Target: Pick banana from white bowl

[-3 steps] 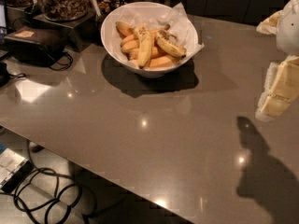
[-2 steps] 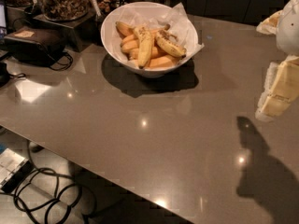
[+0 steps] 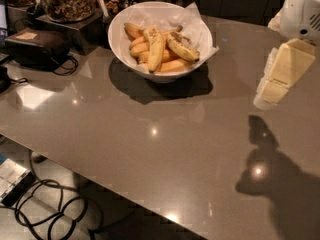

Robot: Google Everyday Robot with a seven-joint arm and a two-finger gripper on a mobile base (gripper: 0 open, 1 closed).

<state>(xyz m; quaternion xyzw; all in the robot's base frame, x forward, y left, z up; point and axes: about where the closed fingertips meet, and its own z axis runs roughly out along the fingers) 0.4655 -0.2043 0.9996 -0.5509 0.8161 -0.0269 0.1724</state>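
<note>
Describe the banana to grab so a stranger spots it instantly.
On the grey counter, left of the gripper, sits a paper-lined white bowl. The banana lies on the pile's right: short, plump, densely brown-speckled, unlike its longer, paler neighbour and the plain ones.

In the upper middle of the frame, a deep glossy white bowl [image 3: 124, 54] lined with crinkled white paper stands on the counter [image 3: 150, 149]. The short, plump, brown-speckled banana [image 3: 183, 47] lies slanted on the right of the pile, atop other bananas. The cream pincer [image 3: 282, 74] hangs at upper right, well apart.
</note>
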